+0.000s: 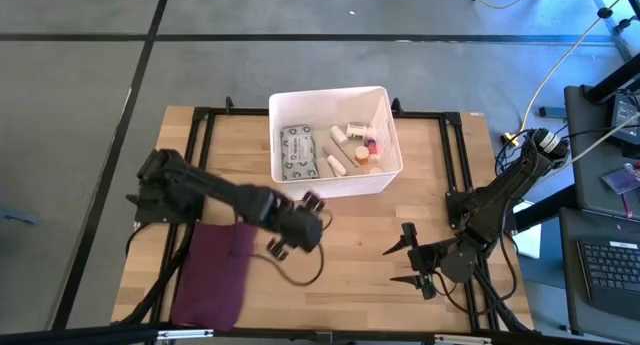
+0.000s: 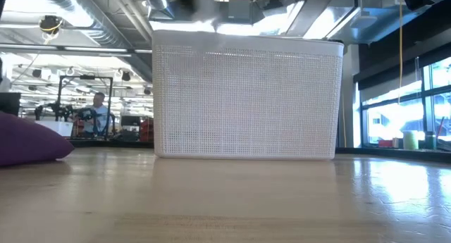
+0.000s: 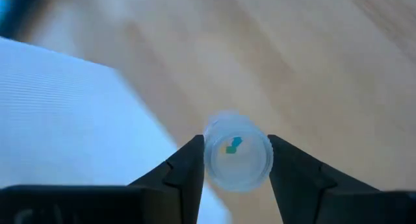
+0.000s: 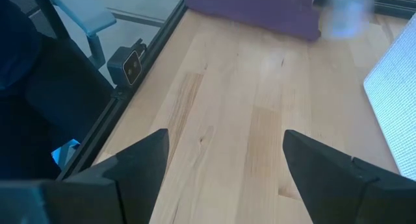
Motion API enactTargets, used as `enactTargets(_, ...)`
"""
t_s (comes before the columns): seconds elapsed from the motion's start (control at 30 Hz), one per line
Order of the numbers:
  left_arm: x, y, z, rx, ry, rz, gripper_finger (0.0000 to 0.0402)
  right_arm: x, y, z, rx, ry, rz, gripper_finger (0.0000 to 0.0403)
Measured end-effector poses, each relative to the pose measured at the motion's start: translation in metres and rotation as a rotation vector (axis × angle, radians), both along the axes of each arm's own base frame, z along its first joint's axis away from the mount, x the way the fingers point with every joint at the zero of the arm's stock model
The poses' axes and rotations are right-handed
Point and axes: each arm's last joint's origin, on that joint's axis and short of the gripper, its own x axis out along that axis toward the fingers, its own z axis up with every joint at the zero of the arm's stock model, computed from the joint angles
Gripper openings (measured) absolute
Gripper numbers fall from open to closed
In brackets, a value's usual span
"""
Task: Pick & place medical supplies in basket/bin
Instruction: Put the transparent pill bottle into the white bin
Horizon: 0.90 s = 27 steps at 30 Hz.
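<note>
While the wooden tabletop (image 1: 360,235) sits inside a black metal frame on a grey floor, the low view looks across it into a large workshop with ceiling ducts, windows on one side and a person far back. A white bin (image 1: 335,142) stands toward the far middle of the tabletop; in the low view its textured wall (image 2: 246,102) fills the centre. Inside it lie a grey-green printed packet (image 1: 299,151) and several small white and beige bottles and tubes (image 1: 352,145), one with an orange cap. A maroon cloth (image 1: 213,270) lies flat at the near left corner.

The left pincer (image 1: 296,228) is just in front of the bin's near wall, beside the cloth's far end. Its fingers (image 3: 188,169) are closed part way on a small round clear vial (image 3: 237,152), seen end-on, with the bin's white wall close alongside.

The right pincer (image 1: 412,253) waits well above the near right of the tabletop, spread wide with nothing between its fingers (image 4: 140,162).

Bare wood lies open between the two pincers and from the bin's front wall to the near edge.
</note>
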Motion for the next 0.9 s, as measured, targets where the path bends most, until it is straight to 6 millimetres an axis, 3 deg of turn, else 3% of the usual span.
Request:
enactTargets(0.27, 0.024, 0.07, 0.076, -0.024, -0.292, 0.081, 0.0143, 0.0, 0.0, 0.0, -0.005, 0.001, 0.002, 0.0304)
enactTargets(0.5, 0.035, 0.154, 0.097, -0.05, -0.507, 0.243, 0.0143, 0.0, 0.0, 0.0, -0.029, -0.002, 0.016, 0.0304)
enactTargets(0.67, 0.038, 0.214, 0.089, -0.228, -0.546, 0.316, 0.0143, 0.0, 0.0, 0.0, -0.035, -0.004, 0.019, 0.0304)
enactTargets(0.9, 0.061, 0.266, 0.033, -0.406, -0.438, 0.313, 0.0143, 0.0, 0.0, 0.0, -0.046, -0.006, 0.026, 0.0304)
